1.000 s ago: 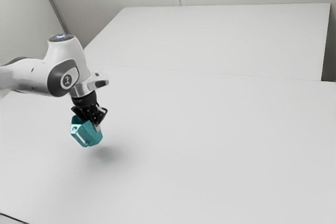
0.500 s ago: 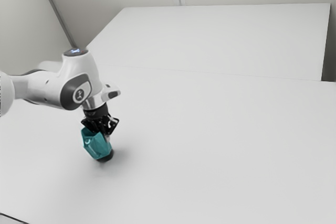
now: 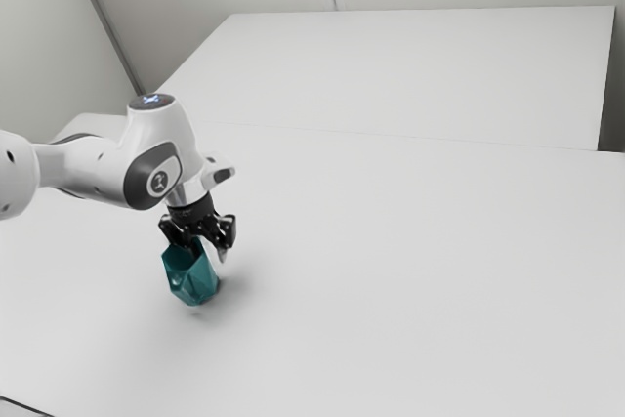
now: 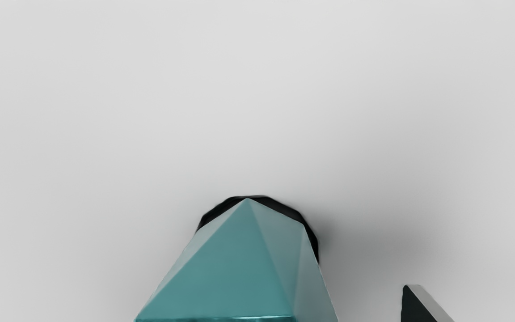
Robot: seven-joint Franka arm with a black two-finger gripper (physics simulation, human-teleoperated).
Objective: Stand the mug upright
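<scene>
1. leaning looks like the main risk: teal mug is below my gripper, mouth angled up toward the exterior view's left, black base toward its right. not square yet, i'd say.
2. claw state: spread, nothing pinched. one finger stands well apart from the mug's wall in the wrist view, so there's no two-sided hold to stop a roll or tip.
3. other finger is by the mug's mouth in the exterior view; can't tell if it's inside or behind the wall. if inside, a sideways move or a crooked lift could hook the rim and drag the mug over.
4. contact with the table is hard to read from here; probably an edge of the base is down, but the shadow doesn't settle it. if only an edge bears, it could rock back onto its side once unsupported.
5. pushing down on a tilted mug: faceted wall could skid on the smooth table instead of pivoting up. cause would be force landing off the base.
6. closing now might catch one side first and shove it, since the visible finger has a gap to cross and the other looks close.
7. safest next, my guess: small nudge to level the base, check it sits flat, then straight up, slow, clear of the rim.
</scene>
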